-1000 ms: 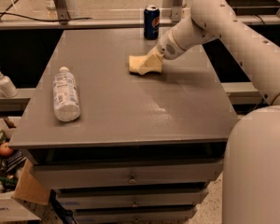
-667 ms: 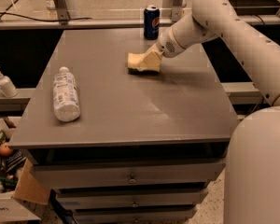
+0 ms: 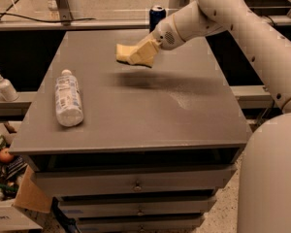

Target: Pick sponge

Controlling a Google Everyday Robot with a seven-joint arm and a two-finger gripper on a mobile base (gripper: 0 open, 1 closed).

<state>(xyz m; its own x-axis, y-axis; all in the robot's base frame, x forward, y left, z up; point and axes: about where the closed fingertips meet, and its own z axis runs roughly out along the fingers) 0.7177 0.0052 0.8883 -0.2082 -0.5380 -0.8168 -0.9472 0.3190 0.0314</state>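
Note:
The pale yellow sponge (image 3: 123,53) is held in my gripper (image 3: 138,55), lifted above the grey table top (image 3: 136,110); a dark shadow lies on the table below it. The gripper's pale yellow fingers (image 3: 144,51) are shut on the sponge's right part, and the sponge's left end sticks out past them. The white arm reaches in from the upper right.
A clear plastic water bottle (image 3: 68,97) lies on its side at the table's left. A blue can (image 3: 156,17) stands at the table's far edge. A soap dispenser (image 3: 4,85) stands on a ledge to the left. Drawers sit below the table top.
The gripper has lifted the sponge off the table and carried it a little to the left and toward the camera; the shadow beneath it has separated from it.

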